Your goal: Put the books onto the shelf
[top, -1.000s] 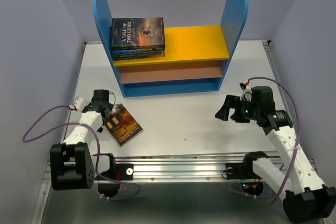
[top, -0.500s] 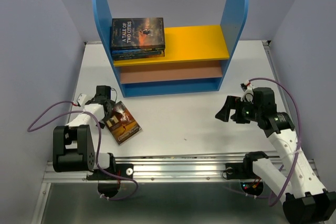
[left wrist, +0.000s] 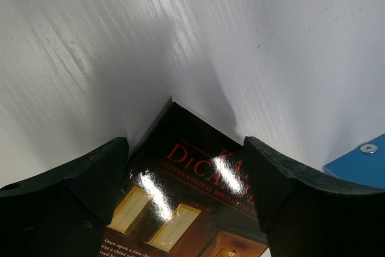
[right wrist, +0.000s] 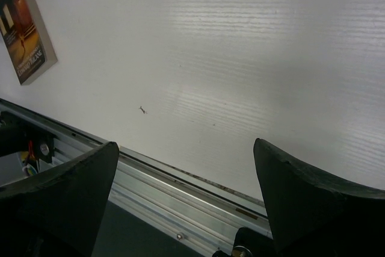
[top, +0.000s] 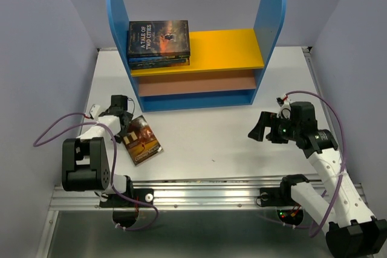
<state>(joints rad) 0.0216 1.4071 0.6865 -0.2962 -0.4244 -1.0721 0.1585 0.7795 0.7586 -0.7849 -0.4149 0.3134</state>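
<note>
**A:** What is the left hand [left wrist: 185, 154] doing at the near side?

**B:** It is sitting low with its fingers spread wide and gripping nothing. A corner of the loose book [top: 144, 142] is poking in between them, and the book is lying flat on the worktop [top: 205, 125].

**A:** How is that book going to handle?

**B:** I am guessing light and floppy. It is a thin paperback, and the cover is throwing back glare in the wrist view, so probably slick too. Lying flat, it is giving a finger nothing to get under.

**A:** So where should the hand be taking it?

**B:** I am leaning towards that corner or the spine edge, the stiffest part. One finger would go on top and one would tease underneath, pinching deep so it is not sagging or sliding out.

**A:** And the right hand [top: 257, 125]?

**B:** It is also gaping open and empty, hanging over bare worktop well apart from the book.

**A:** And farther back?

**B:** The shelf [top: 275, 10] is standing at the far side. A stack of books [top: 158, 37] is resting flat on its orange top board [top: 224, 46], against the left panel.
</note>
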